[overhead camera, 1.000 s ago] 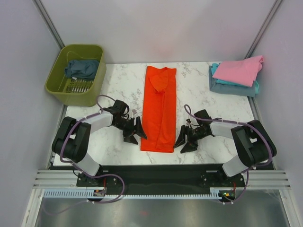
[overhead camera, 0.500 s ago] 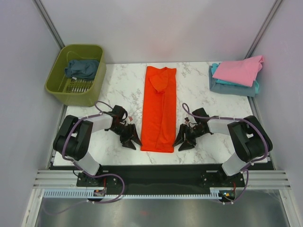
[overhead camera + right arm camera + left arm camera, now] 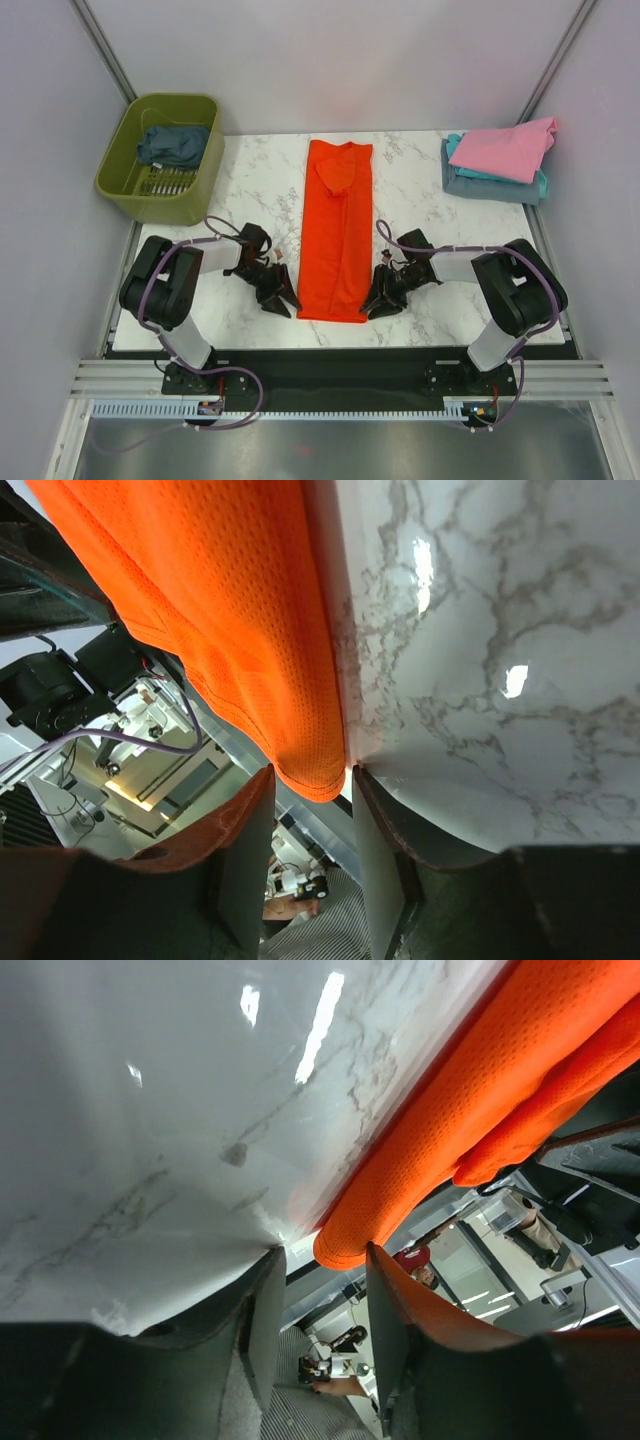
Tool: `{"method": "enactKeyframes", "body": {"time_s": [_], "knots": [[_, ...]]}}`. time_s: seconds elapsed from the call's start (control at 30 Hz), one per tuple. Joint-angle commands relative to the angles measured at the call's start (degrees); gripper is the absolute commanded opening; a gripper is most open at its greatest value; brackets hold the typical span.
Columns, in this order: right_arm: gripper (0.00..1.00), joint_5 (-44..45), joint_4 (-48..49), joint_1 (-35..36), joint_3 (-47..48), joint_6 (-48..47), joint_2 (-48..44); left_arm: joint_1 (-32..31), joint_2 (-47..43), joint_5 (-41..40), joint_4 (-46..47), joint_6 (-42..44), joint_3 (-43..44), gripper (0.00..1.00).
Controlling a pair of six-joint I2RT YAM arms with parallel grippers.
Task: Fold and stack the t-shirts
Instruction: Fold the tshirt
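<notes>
The bright orange-red t-shirt [image 3: 336, 230] lies folded lengthwise as a long strip down the middle of the marble table. My left gripper [image 3: 281, 297] is open at its near left corner, low on the table. My right gripper [image 3: 377, 298] is open at its near right corner. In the left wrist view the shirt's corner [image 3: 400, 1175] sits at the mouth of the open gripper [image 3: 322, 1260]. In the right wrist view the shirt's corner [image 3: 250, 630] sits at the mouth of the open gripper [image 3: 311, 776]. The pink t-shirt [image 3: 505, 147] tops the light teal one [image 3: 541, 184] at the back right.
An olive-green plastic basket [image 3: 128, 185] stands at the back left with the dark slate-blue t-shirt [image 3: 172, 143] inside. A grey-blue layer [image 3: 470, 185] lies under the pink and teal shirts. The table's near edge and the black base rail are just in front of both grippers.
Both grippers have closed in on the orange-red shirt's near corners: the right one moved left to its edge, the left one shifted slightly nearer. The shirt has not moved.
</notes>
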Motion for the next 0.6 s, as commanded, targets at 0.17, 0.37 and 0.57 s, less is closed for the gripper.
{"method": "enactKeyframes", "body": {"time_s": [0.17,0.37,0.57], "knots": [[0.4,0.32,2.37,0.64,1.13,0.31,0.65,-1.06,3.76,-3.91,2.39,0.2,1.49,0.32],[0.31,-0.21,3.6,0.64,1.3,0.14,-0.05,-1.94,4.2,-3.29,2.48,0.29,2.46,0.13],[0.0,0.05,2.99,0.55,2.88,-1.62,-2.07,-2.91,2.89,-1.63,2.31,0.73,3.86,0.02]]}}
